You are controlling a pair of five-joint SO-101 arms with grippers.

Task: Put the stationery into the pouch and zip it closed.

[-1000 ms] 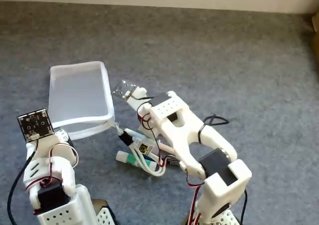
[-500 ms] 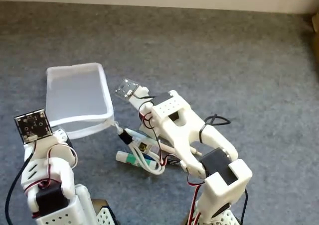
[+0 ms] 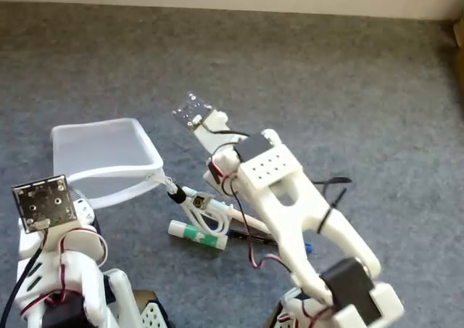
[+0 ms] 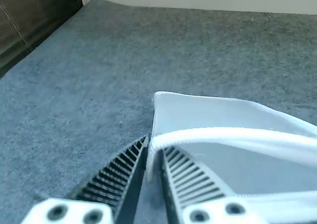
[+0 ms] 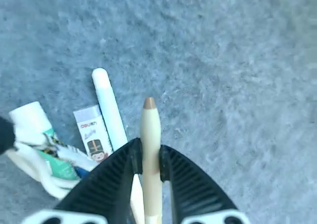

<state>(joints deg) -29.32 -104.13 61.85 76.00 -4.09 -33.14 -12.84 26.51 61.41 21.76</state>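
Your right wrist view gives you the grip plainly: the right tool (image 5: 148, 152) is clamped on a cream pencil (image 5: 149, 117). From above, the right arm (image 3: 290, 190) covers that grip. A white pen (image 5: 110, 112), an eraser (image 5: 91, 135) and a glue stick (image 5: 32, 127) lie on the carpet (image 5: 237, 60) just beside its tips. Your left tool (image 4: 151, 147) pinches the open pouch (image 4: 223, 117) by its rim.

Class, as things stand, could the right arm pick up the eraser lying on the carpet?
Probably not yet. Its fingers are shut on the beige pen, so nothing else fits between them. The eraser itself lies in the open beside the white pen.
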